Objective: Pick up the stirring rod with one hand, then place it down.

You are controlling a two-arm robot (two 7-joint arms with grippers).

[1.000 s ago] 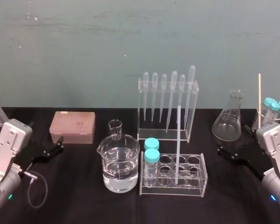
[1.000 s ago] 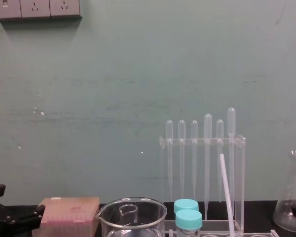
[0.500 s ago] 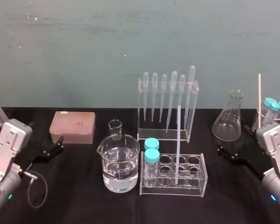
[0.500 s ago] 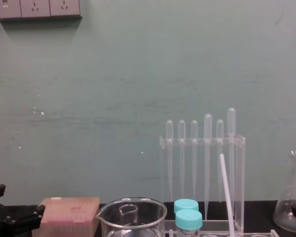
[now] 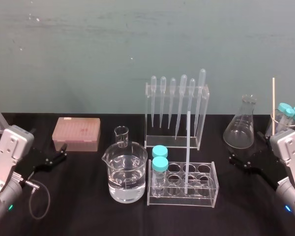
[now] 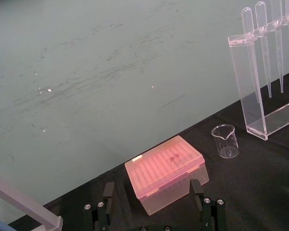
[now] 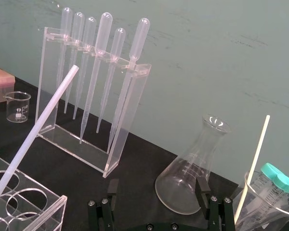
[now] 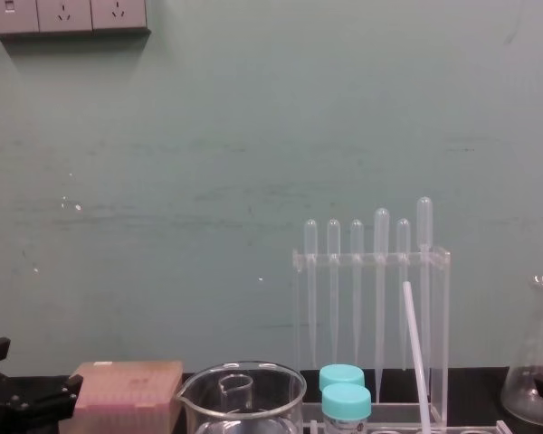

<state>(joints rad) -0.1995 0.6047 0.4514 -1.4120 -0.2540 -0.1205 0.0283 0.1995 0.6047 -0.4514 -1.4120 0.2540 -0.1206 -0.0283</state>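
The stirring rod (image 5: 187,150) is a long translucent-white rod that stands tilted in a hole of the clear test tube rack (image 5: 207,196) at the table's centre. It rises in front of the pipette rack in the chest view (image 8: 414,353) and crosses the right wrist view (image 7: 41,127). My right gripper (image 5: 246,147) rests low at the right of the table, well apart from the rod. It is open (image 7: 157,192) with nothing between its fingers. My left gripper (image 5: 63,151) sits at the far left, open (image 6: 152,192) and facing a pink box.
A pipette rack (image 5: 177,105) stands behind the test tube rack. A water-filled beaker (image 5: 127,172), a small beaker (image 5: 121,136) and two teal-capped tubes (image 5: 160,164) sit centre-left. A pink tip box (image 5: 76,133) is at the left. A conical flask (image 5: 242,125) and a beaker holding a thin pale stick (image 5: 273,105) stand at the right.
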